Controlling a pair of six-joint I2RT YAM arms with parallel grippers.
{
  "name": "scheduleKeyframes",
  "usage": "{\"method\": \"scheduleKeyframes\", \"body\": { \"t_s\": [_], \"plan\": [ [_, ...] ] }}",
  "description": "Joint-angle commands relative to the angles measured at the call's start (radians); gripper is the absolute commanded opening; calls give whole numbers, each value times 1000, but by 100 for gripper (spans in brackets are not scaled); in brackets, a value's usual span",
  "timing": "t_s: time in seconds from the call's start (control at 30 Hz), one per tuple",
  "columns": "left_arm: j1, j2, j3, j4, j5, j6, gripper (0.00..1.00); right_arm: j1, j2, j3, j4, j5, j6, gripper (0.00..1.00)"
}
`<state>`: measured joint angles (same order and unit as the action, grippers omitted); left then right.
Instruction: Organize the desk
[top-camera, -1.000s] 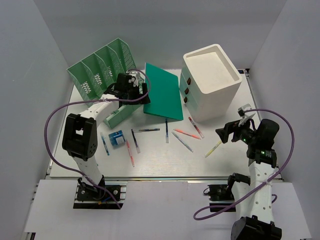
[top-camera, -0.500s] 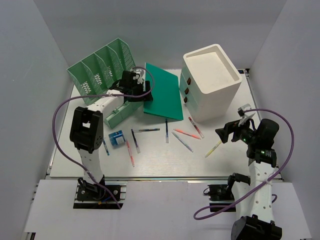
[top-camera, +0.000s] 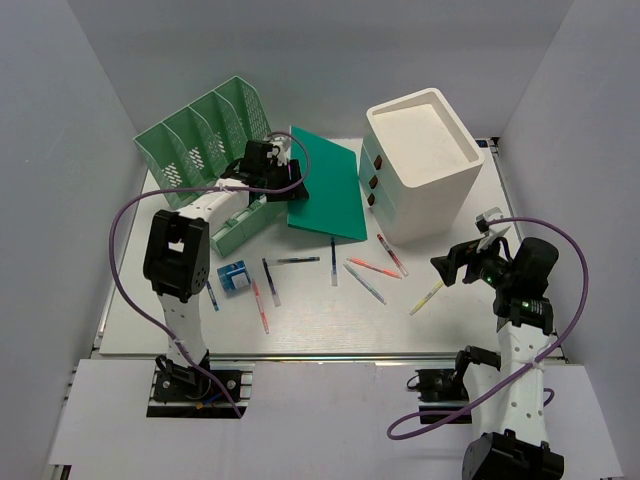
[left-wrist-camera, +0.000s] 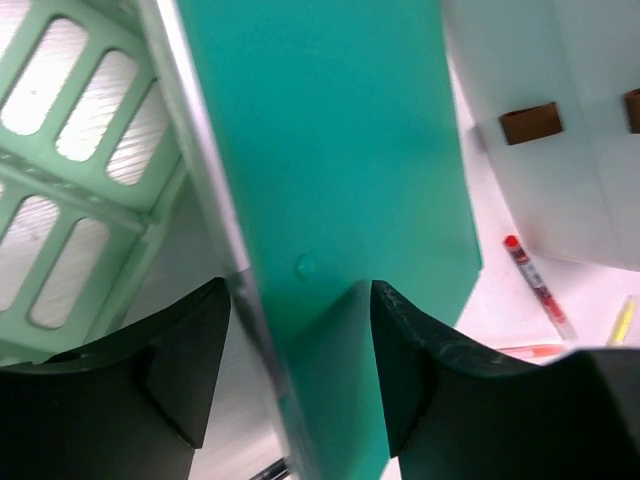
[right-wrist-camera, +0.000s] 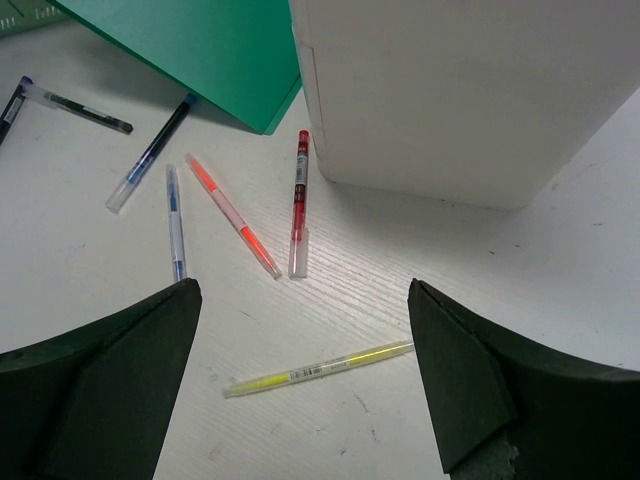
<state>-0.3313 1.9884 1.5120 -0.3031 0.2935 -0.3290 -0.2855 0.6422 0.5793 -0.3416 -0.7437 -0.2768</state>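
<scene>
Pale grey walls (top-camera: 60, 150) enclose the desk (top-camera: 300, 330), pens (top-camera: 375, 268) strewn in front of the white drawer box (top-camera: 420, 165); left of that box the left gripper (top-camera: 288, 190) meets the green folder (top-camera: 325, 185). Its wrist view shows jaws spread astride the folder's edge, not yet pinching. From the right wrist, the right gripper (right-wrist-camera: 300, 340) hangs wide open over a yellow highlighter (right-wrist-camera: 320, 368) before the box. Stowing the folder seems the step in hand; next comes closing squarely on that thin edge.

Far half of desk (top-camera: 330, 335) is blocked by file rack (top-camera: 190, 140), green folder (top-camera: 330, 190) and drawer box (top-camera: 420, 140). Middle is strewn with pens (top-camera: 375, 267); a bare strip is left along near edge.
</scene>
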Motion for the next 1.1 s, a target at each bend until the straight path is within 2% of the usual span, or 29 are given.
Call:
{"method": "scheduleKeyframes", "body": {
  "t_s": [0.0,0.23,0.4,0.7,0.93,1.0,1.07],
  "plan": [
    [0,-3,30,62,73,-31,67,6,-7,4,32,-20,4,89],
    [0,15,25,117,141,-76,59,5,-4,2,35,-19,7,89],
    [0,30,37,117,147,-79,45,5,-1,2,33,-25,8,89],
    [0,55,44,139,171,-107,32,6,-4,2,33,-28,13,89],
    [0,43,45,163,194,-133,5,5,-4,4,29,-42,14,89],
    [0,24,36,168,185,-134,0,6,-4,5,27,-48,14,89],
    [0,-2,31,170,176,-131,0,6,-1,5,26,-51,14,89]
  ]
}}
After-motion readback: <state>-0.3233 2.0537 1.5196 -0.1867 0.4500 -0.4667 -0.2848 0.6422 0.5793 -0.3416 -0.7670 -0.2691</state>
